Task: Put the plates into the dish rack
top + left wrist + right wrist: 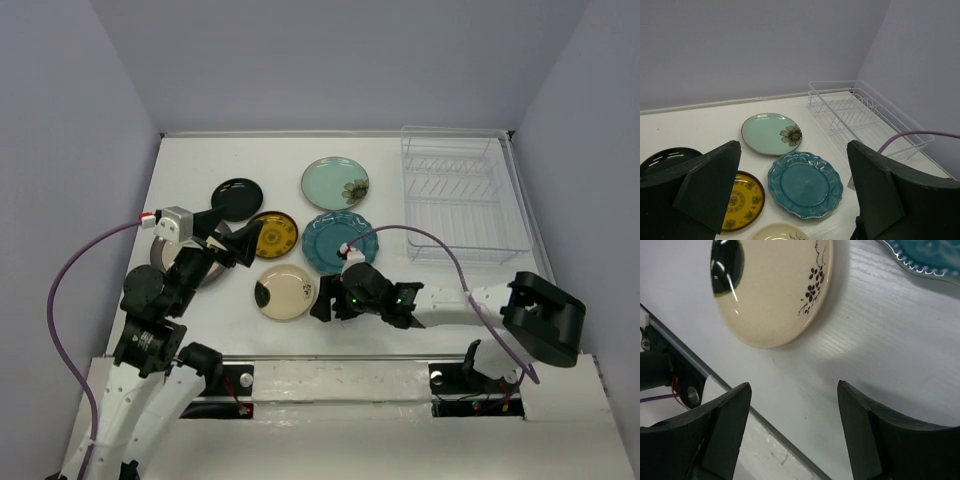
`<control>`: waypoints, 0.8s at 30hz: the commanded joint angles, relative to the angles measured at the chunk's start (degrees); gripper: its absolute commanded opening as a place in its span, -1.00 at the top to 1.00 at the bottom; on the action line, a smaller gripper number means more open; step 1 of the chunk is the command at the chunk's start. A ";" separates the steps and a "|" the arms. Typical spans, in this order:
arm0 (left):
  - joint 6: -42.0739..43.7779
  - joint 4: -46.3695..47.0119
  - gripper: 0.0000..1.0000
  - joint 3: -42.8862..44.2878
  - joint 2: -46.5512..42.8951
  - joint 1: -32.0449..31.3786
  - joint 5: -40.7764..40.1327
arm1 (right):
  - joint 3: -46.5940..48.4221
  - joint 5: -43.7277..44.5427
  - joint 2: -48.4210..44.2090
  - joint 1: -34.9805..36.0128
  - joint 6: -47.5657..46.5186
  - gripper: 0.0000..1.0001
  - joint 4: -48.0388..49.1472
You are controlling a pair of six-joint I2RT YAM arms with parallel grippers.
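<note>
Right gripper, fingers spread, hangs beside the cream plate near the front edge. Left gripper gapes wide too.

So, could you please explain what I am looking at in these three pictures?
Two robot arms are bolted at the near edge of a table. One picture looks down from above and behind them; the other two come from wrist cameras, so the dark wedges are each gripper's own fingers. The left gripper and right gripper are open, holding nothing. Lying flat: a black plate, amber plate, cream plate, teal plate, mint plate, and a sixth plate mostly under the left arm. The white dish rack, far right, holds none.
</note>
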 commanded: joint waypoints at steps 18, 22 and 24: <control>0.15 2.49 -0.98 0.03 0.41 -0.35 1.75 | 0.50 -2.45 23.44 -4.43 15.81 0.17 25.77; 0.15 2.49 -0.98 0.03 -0.39 -0.35 1.40 | 0.94 -1.83 24.41 -4.95 16.60 0.83 25.95; 0.24 2.49 -0.98 0.03 -0.74 -0.35 1.22 | 0.32 -1.75 23.54 -4.95 15.64 0.86 26.04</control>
